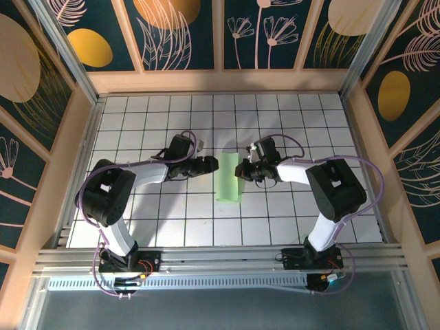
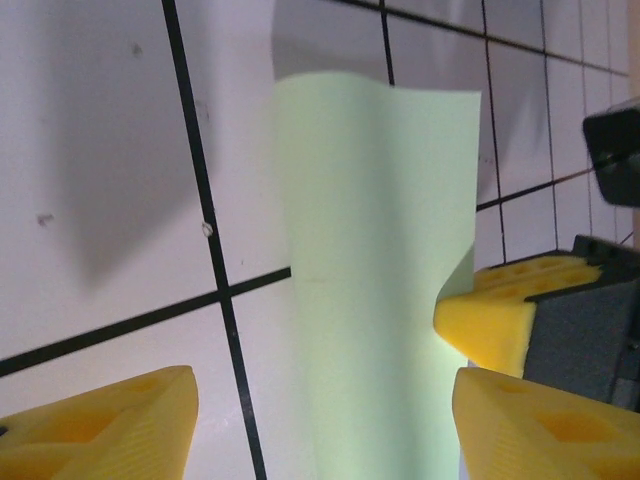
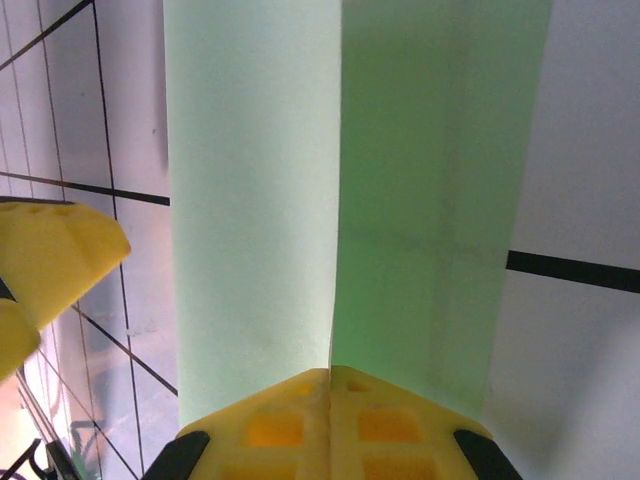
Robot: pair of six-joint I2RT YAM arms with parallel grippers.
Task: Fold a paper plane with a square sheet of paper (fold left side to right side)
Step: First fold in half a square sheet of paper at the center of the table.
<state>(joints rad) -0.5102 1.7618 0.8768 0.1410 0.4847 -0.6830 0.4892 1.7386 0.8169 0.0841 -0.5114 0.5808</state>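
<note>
1. The paper (image 1: 228, 177) is thin, light green and matt. Its face is smooth, with one faint crease line across it.
2. The left pads (image 2: 100, 430) are yellow and matt, like foam or soft plastic, with shallow moulded dimples.
3. The right pads (image 3: 300, 425) have the same yellow, matt, dimpled surface.
4. The table (image 1: 172, 213) is white with black grid lines. It is smooth and slightly glossy, with a few small specks.
5. The arms (image 1: 110, 192) have black plastic shells with a half-gloss finish. Their lower links are white.
6. The rail (image 1: 220, 258) is bare silvery metal with ribs.
7. The wall frame (image 1: 220, 81) is pale matt wood.
</note>
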